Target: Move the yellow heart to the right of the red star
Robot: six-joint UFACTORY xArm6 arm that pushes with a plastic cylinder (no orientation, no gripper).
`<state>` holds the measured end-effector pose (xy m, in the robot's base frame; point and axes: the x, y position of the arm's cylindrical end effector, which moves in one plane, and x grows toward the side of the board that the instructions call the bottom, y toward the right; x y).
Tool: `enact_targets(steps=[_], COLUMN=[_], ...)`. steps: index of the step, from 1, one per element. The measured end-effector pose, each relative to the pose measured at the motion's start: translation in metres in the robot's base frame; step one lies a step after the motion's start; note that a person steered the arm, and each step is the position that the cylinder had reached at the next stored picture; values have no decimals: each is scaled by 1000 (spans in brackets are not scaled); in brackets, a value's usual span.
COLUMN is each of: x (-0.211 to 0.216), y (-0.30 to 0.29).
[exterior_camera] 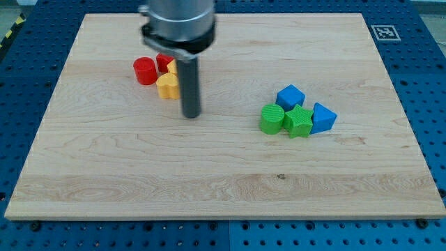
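Resting on the wooden tabletop (223, 181), my tip (191, 115) stands just to the view's right of and slightly below the yellow heart (167, 86), close beside it; contact cannot be judged. There is no gripper on this arm, only the dark rod, so nothing is held. The yellow heart sits in a tight cluster at the view's upper left, with a red cylinder (145, 70) just to its left and a red block (164, 61) above it, partly hidden by the rod, its star shape unclear. A sliver of another yellow block (171, 66) shows beside the rod. Well apart, toward the view's right, a second cluster holds a blue cube (290, 95), a green cylinder (272, 118), a green star (298, 121) and a blue wedge-like block (323, 118).
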<state>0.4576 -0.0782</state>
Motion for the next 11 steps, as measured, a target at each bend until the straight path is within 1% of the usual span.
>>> enact_targets(steps=[1, 4, 5, 6, 8, 9, 10, 11], x=[-17, -85, -102, -115, -118, -133, -148, -155], y=[-35, -36, -31, -13, 50, 48, 0, -3])
